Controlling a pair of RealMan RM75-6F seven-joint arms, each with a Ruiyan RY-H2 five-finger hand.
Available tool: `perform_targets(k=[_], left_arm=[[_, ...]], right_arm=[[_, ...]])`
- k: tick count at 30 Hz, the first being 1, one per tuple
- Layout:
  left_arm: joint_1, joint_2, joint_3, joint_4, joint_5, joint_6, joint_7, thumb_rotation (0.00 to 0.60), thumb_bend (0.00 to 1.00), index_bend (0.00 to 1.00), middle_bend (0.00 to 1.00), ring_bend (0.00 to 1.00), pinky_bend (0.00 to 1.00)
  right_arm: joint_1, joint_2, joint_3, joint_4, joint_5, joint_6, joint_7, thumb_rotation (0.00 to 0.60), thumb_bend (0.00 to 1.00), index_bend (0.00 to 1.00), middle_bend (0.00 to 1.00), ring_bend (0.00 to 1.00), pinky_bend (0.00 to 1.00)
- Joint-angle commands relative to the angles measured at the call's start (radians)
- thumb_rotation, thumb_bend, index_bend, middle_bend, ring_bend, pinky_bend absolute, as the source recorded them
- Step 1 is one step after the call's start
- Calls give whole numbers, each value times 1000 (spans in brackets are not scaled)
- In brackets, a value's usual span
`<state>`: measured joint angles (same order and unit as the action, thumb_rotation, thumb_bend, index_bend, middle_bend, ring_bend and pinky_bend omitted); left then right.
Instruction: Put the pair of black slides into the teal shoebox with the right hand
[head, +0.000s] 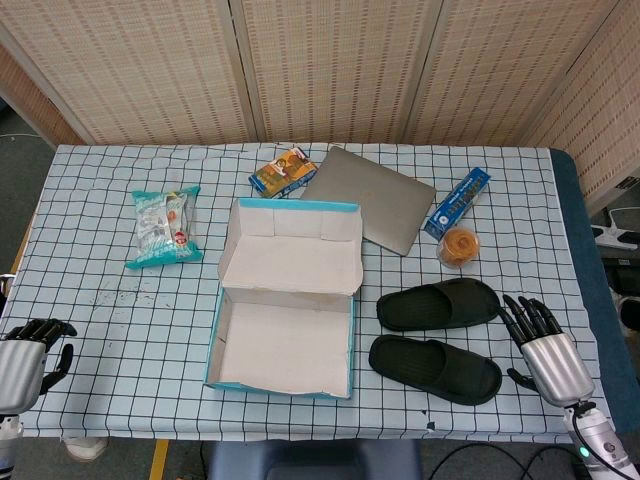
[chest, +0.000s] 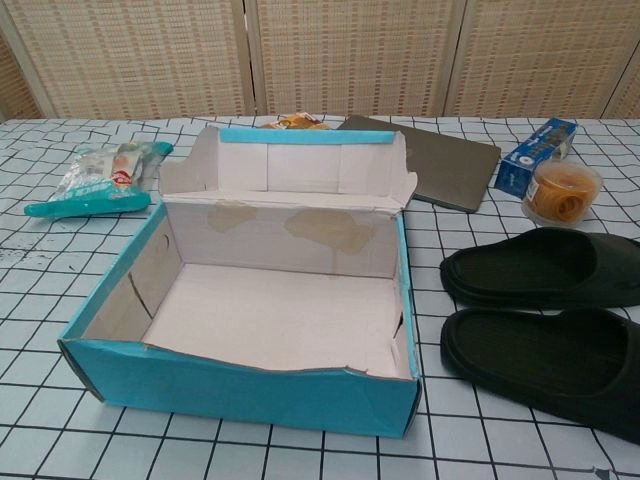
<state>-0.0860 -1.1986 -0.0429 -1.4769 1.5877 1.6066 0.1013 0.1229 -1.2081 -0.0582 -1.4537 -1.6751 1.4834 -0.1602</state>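
Observation:
Two black slides lie side by side on the checked tablecloth, right of the box: the far slide (head: 438, 304) (chest: 545, 268) and the near slide (head: 434, 368) (chest: 550, 362). The teal shoebox (head: 284, 299) (chest: 240, 385) stands open and empty at the table's middle, its lid flap tilted back. My right hand (head: 541, 347) hovers just right of the slides, fingers spread, holding nothing; the chest view does not show it. At the table's front left corner, my left hand (head: 28, 355) has its fingers curled and holds nothing.
Behind the box lie a grey laptop (head: 374, 198) (chest: 430, 160), an orange snack pack (head: 283, 171), a blue carton (head: 457, 202) (chest: 535, 153) and a tub of rubber bands (head: 460, 246) (chest: 561, 191). A teal snack bag (head: 164, 225) (chest: 100, 176) lies at the left.

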Motion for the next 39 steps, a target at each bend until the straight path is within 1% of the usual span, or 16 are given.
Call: perform_targets(k=[1,10,11,13,16,19,21,23,26,30,33,36,39], left_arm=[[-1,5,2,-9,9,1,-23,600,493,456,440,386,523],[-16,-7,2,26,19,-15,-40,600,493,456,440,387,523],[-17,-8,3,30,21,-16,-39,600,493,456,440,387,523],[-14,-7,7,28,25,-13,-43,600,493,456,441,387,523],[-11,-1,8,10,31,-3,-56,600,494,459,441,387,523],[-10,-5,6,14,37,7,-45,600,494,460,440,386,523],[-11,-8,2,16,30,4,-43,600,493,460,440,386,522],[-12,-11,-1,19,17,-7,-50,600,494,460,440,386,523],[-13,-8,0,17,4,-21,-47,600,493,461,440,387,523],[-11,-4,2,11,9,-16,-54,600,494,461,440,387,523],[-11,0,-1,10,9,-11,-71,600,493,461,440,386,524],[-8,4,-4,10,1,-10,-86,600,493,461,440,386,523],[-8,6,-9,12,-9,-11,-97,600,494,461,441,387,523]], right_arm=[[-16,3,-1,-6,-3,22,-10,600,0,0,0,0,89],[-17,14,3,-48,32,-15,27,600,0,0,0,0,103],[-19,10,4,-52,34,-14,34,600,0,0,0,0,126],[-23,-5,4,-49,29,-6,55,600,0,0,0,0,232],[-22,-26,-6,-17,10,-10,74,600,0,0,8,0,292],[-17,-47,-15,17,-6,-20,90,600,0,2,20,8,296],[-8,-57,-22,40,-25,-27,114,600,0,20,58,35,294],[15,-49,-46,57,-71,-46,168,600,0,36,82,50,266],[35,-33,-76,42,-102,-66,278,600,0,47,82,51,213],[33,-6,-95,-17,-69,-103,335,600,0,43,82,50,207],[21,-4,-83,-49,-24,-113,304,600,0,19,82,50,206],[5,-27,-64,-66,25,-117,256,600,0,4,82,46,206],[-8,-71,-44,-45,58,-112,212,600,0,0,82,46,202]])
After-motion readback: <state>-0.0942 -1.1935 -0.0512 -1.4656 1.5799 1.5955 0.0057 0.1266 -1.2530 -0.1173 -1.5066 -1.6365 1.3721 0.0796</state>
